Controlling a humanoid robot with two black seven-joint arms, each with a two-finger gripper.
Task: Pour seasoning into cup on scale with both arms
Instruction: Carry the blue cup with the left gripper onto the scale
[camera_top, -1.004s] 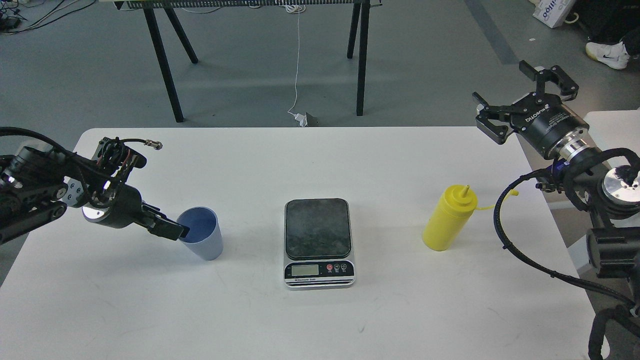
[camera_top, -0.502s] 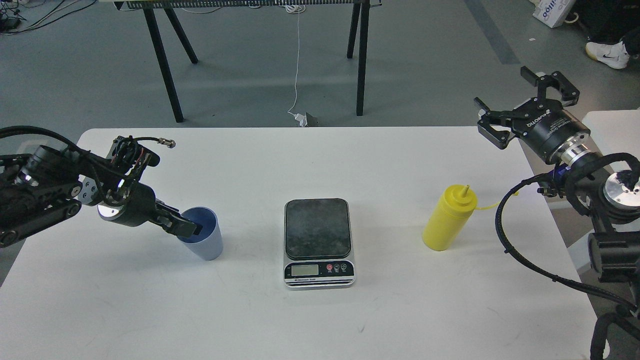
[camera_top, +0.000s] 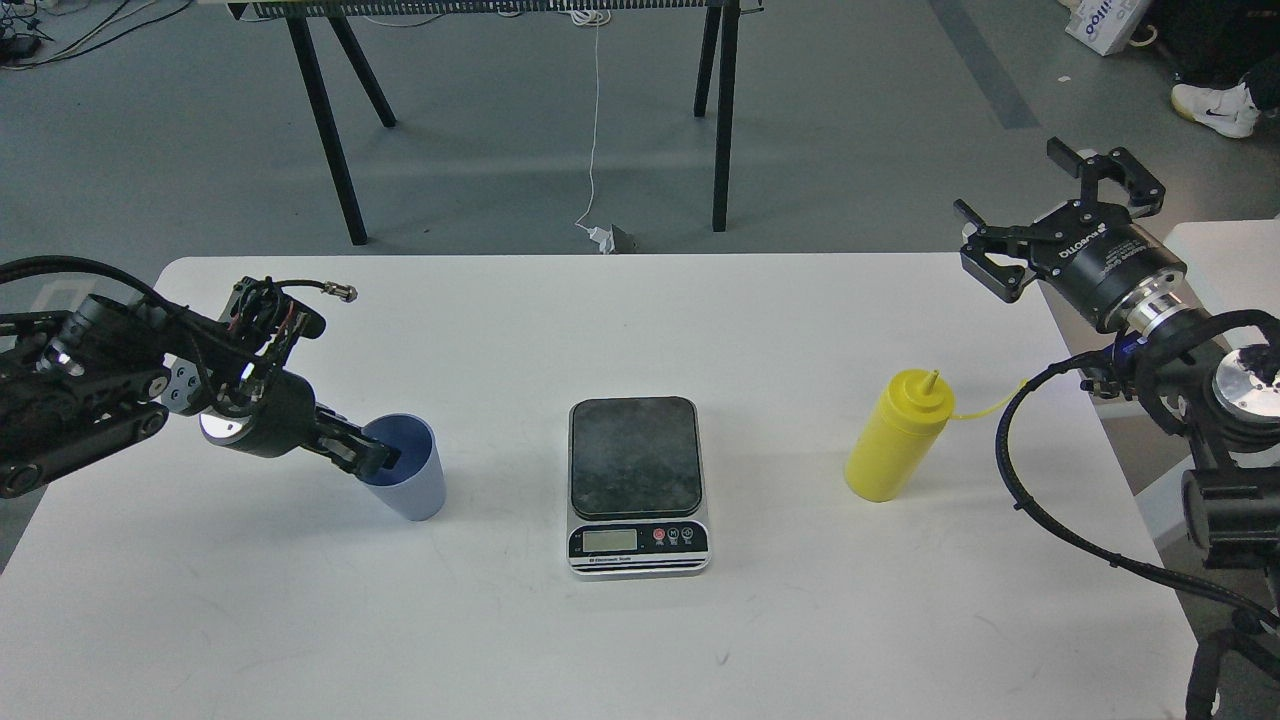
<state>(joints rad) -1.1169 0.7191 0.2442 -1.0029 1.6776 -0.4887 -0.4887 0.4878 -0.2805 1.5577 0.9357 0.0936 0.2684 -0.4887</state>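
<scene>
Cup (camera_top: 408, 468) upright, contents unclear; left fingers (camera_top: 372, 459) at its rim, closure unclear; right fingers (camera_top: 1050, 205) apart.

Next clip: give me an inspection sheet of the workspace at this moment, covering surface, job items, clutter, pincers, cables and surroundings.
Surface: white table, rounded corners, faint scuffs.
Scale: scale at the table's centre, platform bare, display facing the robot.
Cup: light-blue cup upright on the table left of the scale, not on it.
Seasoning: yellow bottle upright right of the scale, untouched, cap tether trailing right.
Clutter: nothing seen on the table.
Pincers: left pincer at the cup's rim, one finger inside it; closure cannot be told. Right pincer open, raised beyond the bottle.
Cables: black cable loops off the right arm; white cord hangs down to the floor.
Surroundings: black-legged trestle table behind, grey floor, white shoe top right.
</scene>
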